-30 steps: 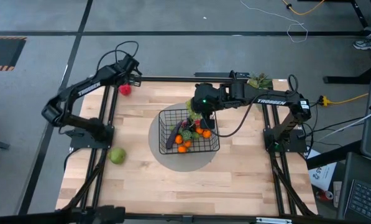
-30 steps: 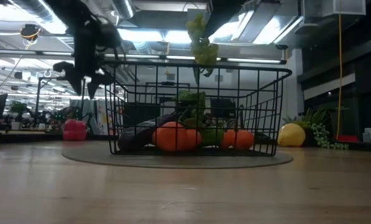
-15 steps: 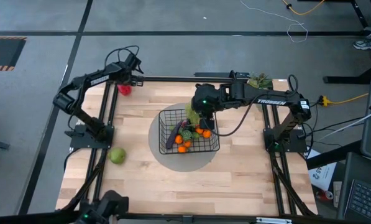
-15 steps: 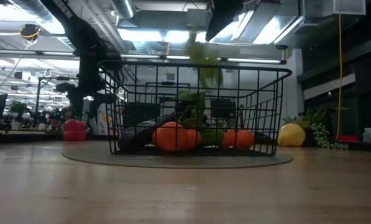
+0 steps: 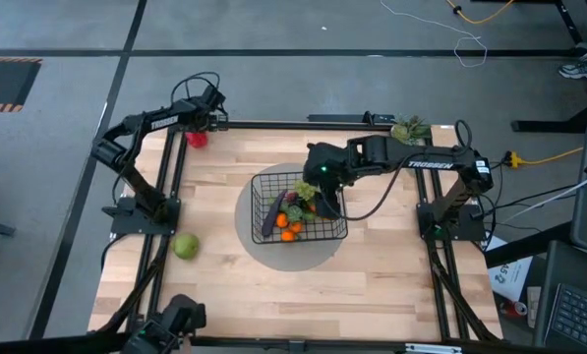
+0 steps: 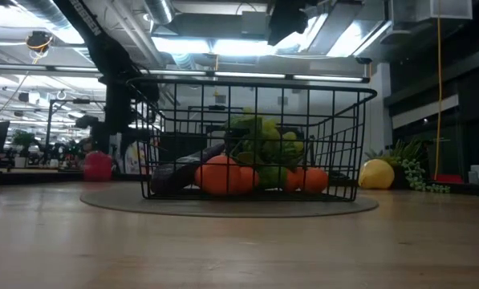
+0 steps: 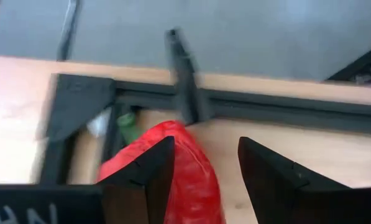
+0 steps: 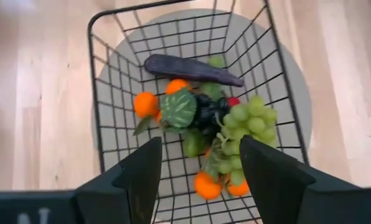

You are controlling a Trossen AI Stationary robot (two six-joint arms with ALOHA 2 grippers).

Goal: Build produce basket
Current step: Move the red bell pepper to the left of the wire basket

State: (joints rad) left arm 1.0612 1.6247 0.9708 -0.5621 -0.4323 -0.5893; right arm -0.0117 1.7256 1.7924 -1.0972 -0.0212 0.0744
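Hovering at the worktop's far left corner, the left gripper (image 7: 201, 171) held its fingers apart above the red toy pepper (image 5: 196, 140). The right gripper (image 8: 197, 168), fingers apart and empty, hung above the black wire-mesh basket (image 5: 262, 190) at the worktop's centre, green grapes (image 8: 247, 121) inside.

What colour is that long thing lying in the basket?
Dark purple: the eggplant, clearest in the right wrist view.

I see the basket (image 5: 298, 207) mid-tabletop (image 5: 372, 285) with grapes (image 8: 244, 121), oranges (image 8: 145, 103) and eggplant (image 8: 191, 68) inside. Pepper (image 5: 196, 139) sits far-left corner, apple (image 5: 185, 246) at left edge, pear (image 6: 376, 173) right of basket.
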